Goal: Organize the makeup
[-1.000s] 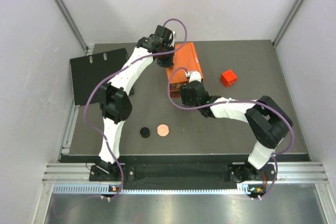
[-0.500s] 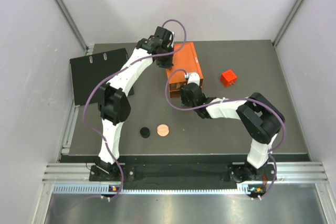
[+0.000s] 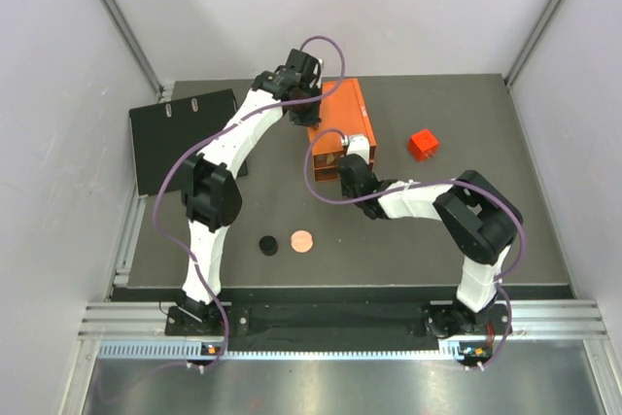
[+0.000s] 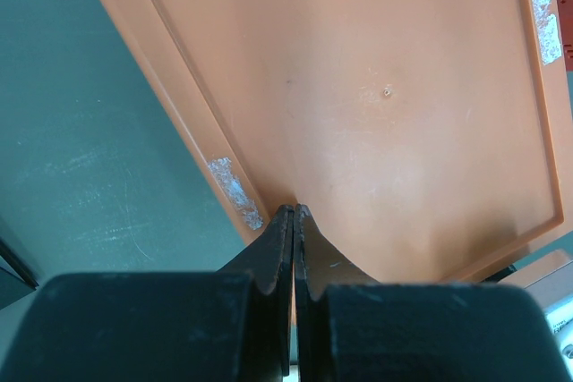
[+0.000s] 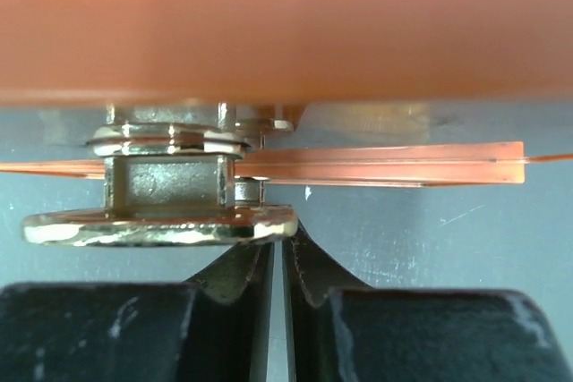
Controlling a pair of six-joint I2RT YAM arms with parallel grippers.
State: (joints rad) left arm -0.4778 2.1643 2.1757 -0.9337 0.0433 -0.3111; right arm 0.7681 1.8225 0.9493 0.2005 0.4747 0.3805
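Of the makeup, only a black round disc (image 3: 268, 245) and a pinkish-copper disc (image 3: 302, 240) show, lying side by side on the dark table near the front. My left gripper (image 3: 309, 116) is shut, its tips (image 4: 294, 210) against the left rim of the large orange box (image 3: 342, 109). My right gripper (image 3: 348, 156) is at the box's front. Its jaws are closed to a thin slit, and its tips (image 5: 282, 241) touch the right end of the brass latch plate (image 5: 161, 224). No other makeup is in view.
A small red cube (image 3: 422, 145) sits right of the box. A black binder (image 3: 185, 138) lies at the table's left edge. Grey walls close in the table on three sides. The orange lid (image 4: 403, 87) fills the left wrist view.
My right gripper has moved down slightly at the box's front and closed its jaws at the latch. The left arm and the two discs have stayed put.
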